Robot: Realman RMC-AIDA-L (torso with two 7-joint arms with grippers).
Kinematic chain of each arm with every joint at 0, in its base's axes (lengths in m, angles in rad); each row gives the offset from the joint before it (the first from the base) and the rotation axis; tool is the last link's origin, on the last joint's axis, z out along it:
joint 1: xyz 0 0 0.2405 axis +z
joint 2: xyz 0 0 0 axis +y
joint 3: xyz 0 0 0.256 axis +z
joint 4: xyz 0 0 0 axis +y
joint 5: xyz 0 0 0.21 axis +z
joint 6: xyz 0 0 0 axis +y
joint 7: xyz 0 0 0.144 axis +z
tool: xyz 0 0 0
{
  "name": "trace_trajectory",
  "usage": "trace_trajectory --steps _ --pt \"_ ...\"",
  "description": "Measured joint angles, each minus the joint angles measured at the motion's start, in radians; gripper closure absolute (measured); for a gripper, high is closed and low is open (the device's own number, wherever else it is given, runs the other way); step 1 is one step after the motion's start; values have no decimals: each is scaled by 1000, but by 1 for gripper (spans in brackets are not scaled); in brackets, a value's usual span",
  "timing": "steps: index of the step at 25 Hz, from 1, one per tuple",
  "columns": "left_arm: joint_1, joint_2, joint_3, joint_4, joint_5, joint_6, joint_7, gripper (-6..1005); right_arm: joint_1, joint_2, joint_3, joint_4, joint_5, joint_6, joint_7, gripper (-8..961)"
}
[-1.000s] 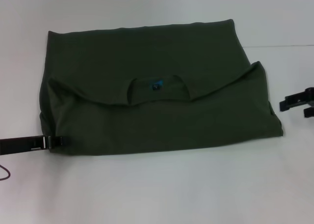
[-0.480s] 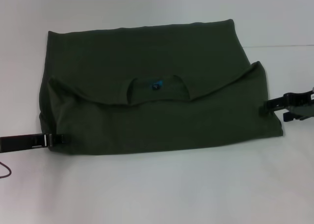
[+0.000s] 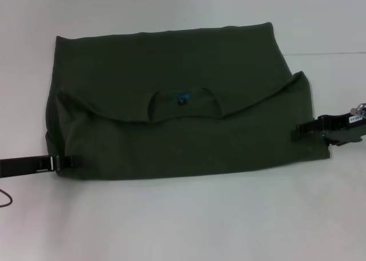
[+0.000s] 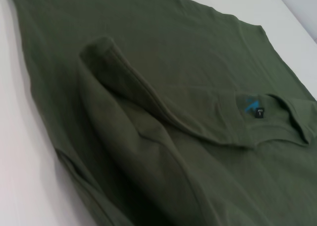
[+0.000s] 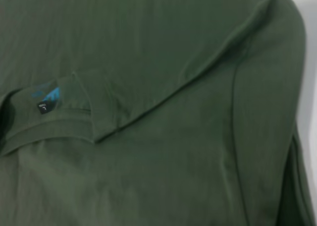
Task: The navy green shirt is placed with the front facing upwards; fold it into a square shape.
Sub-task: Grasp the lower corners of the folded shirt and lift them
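the navy green shirt point(image 3: 171, 101) lies folded on the white counter point(image 3: 183, 221); left gripper point(image 3: 67, 163) and right gripper point(image 3: 303, 129) touch its side edges, finger state unclear.

Black left claw point(image 3: 64, 163), metal clasp; black right claw point(image 3: 304, 129).

You have the dark green shirt point(image 3: 183, 101) lying flat on the table, folded over itself, near half lapped across the far half, collar and blue neck label point(image 3: 182, 98) showing mid-fold.
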Motion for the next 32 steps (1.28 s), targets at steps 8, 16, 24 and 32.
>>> trace_trajectory --steps 8,16,24,32 --pt "-2 0 1 -1 -4 -1 0 948 10 7 -2 4 -8 12 4 233" --pt "-3 0 0 -2 -5 0 -1 948 9 6 -27 5 -9 15 1 396" --pt "-6 4 0 0 2 9 -26 949 3 6 -29 8 -8 15 -10 875" --pt "-21 23 -12 8 81 79 -96 949 -2 0 -28 9 -6 -18 -50 897"
